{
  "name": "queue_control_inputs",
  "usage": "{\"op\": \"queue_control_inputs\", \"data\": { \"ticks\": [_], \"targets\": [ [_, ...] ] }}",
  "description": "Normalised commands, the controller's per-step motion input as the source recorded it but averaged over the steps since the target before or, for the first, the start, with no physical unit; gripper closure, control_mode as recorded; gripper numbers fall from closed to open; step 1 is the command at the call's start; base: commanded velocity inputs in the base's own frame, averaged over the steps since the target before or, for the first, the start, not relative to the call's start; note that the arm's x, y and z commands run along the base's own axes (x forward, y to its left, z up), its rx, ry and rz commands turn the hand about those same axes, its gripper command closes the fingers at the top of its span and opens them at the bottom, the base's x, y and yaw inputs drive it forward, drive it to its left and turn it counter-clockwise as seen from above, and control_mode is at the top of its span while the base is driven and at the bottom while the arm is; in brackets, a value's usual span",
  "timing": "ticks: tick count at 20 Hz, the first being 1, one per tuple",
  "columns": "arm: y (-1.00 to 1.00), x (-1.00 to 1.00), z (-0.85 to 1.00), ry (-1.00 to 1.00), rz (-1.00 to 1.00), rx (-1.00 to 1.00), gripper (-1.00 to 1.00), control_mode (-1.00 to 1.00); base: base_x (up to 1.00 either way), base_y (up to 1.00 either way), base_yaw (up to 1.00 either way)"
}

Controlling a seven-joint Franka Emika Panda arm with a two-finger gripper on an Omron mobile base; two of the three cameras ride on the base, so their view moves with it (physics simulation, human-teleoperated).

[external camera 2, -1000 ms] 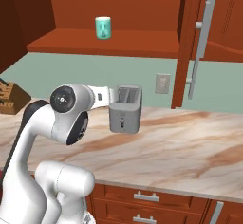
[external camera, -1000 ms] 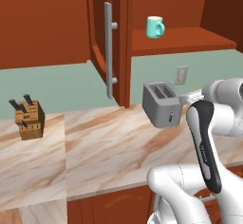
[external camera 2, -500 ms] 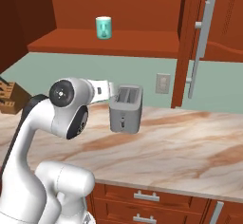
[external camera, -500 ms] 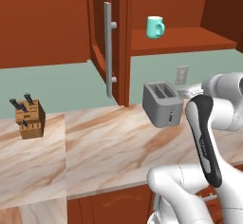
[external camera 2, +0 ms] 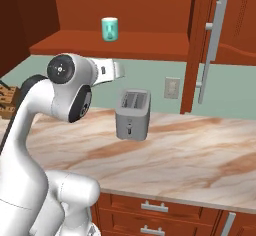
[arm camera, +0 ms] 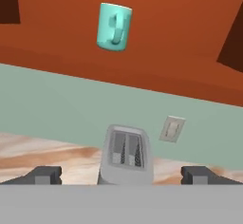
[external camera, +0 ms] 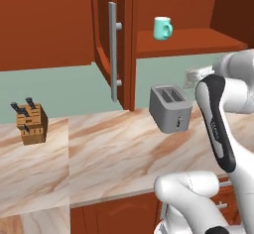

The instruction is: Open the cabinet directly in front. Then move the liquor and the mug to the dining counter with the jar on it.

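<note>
The cabinet stands open: its left door [external camera: 106,39] and right door [external camera 2: 225,25] are swung outward, each with a long grey bar handle. The teal mug [external camera: 162,28] [external camera 2: 109,29] [arm camera: 114,26] stands alone on the cabinet's lower shelf [external camera 2: 125,45], its handle turned toward the hand camera. My gripper [arm camera: 123,174] is open, its two dark fingertips wide apart, held below and in front of the mug, well short of the shelf. The liquor, the jar and the dining counter are out of view.
A grey toaster [external camera: 171,108] [external camera 2: 133,115] [arm camera: 126,154] sits on the wall-side marble counter [external camera: 99,153] in front of the gripper and lower than it. A knife block [external camera: 31,122] stands at the left. A wall outlet [external camera 2: 172,87] is on the green backsplash. Drawers [external camera 2: 160,210] run under the counter.
The arm has lifted, bringing the hand up toward the level of the shelf. The mug, toaster and doors have stayed put.
</note>
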Motion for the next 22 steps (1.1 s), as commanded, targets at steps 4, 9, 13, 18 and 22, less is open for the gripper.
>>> {"op": "queue_control_inputs", "data": {
  "ticks": [4,9,13,18,22],
  "targets": [
    [0.00,0.05,0.76,0.00,0.00,0.00,-1.00,-1.00,0.00,0.00,0.00],
    [0.00,0.01,0.75,0.00,0.00,0.00,-1.00,-1.00,0.00,0.00,0.00],
    [0.06,0.09,0.46,0.00,0.01,0.03,-1.00,-1.00,0.00,0.00,0.00],
    [0.48,0.30,0.03,0.00,0.01,0.04,-1.00,-1.00,0.00,0.00,0.00],
    [0.30,0.49,0.00,0.00,0.00,0.03,-1.00,-1.00,0.00,0.00,0.00]
  ]
}}
